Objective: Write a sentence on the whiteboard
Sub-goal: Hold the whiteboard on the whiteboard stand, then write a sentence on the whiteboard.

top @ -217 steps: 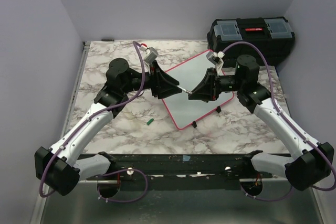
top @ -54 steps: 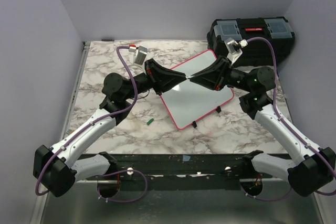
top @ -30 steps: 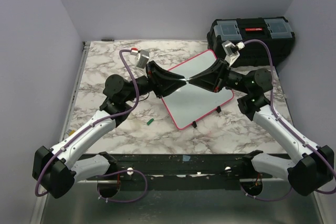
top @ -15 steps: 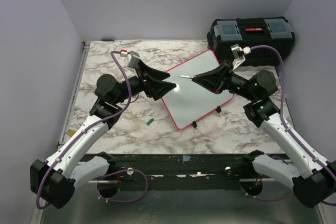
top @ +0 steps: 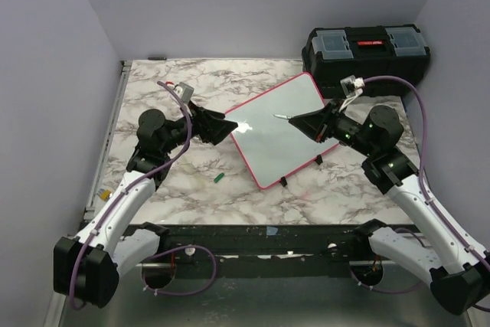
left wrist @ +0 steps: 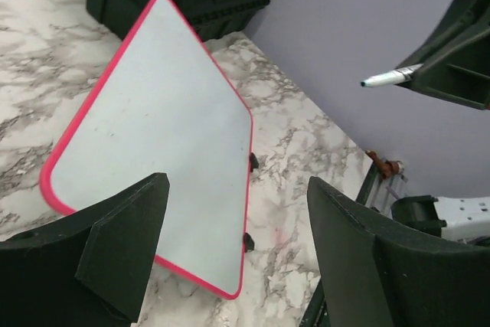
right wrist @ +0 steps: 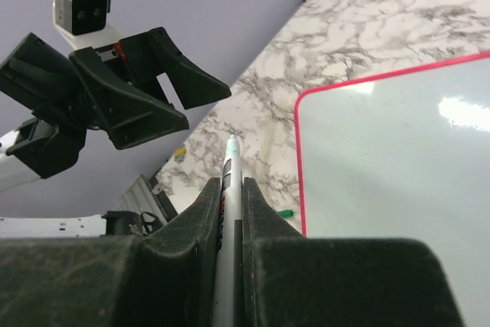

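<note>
The whiteboard (top: 279,132), white with a pink-red frame, lies at an angle on the marble table, and its surface shows no writing. My right gripper (top: 297,121) is shut on a slim white marker (right wrist: 230,178), held above the board's far half with the tip (top: 279,116) pointing left. The wrist view shows the marker clamped between both fingers. My left gripper (top: 227,128) stands open and empty just left of the board's left corner. In the left wrist view the whiteboard (left wrist: 153,135) lies beyond the spread fingers (left wrist: 122,243), and the marker tip (left wrist: 387,79) shows at upper right.
A black toolbox (top: 366,47) sits at the back right, on the table. A small green cap (top: 220,178) lies on the marble (top: 191,181) near the board's near-left edge. Black clips (top: 283,182) stick out from the board's near edge.
My left gripper let go of the marker, opened wide and drew back to the left. The right arm pulled slightly right, keeping the marker.
</note>
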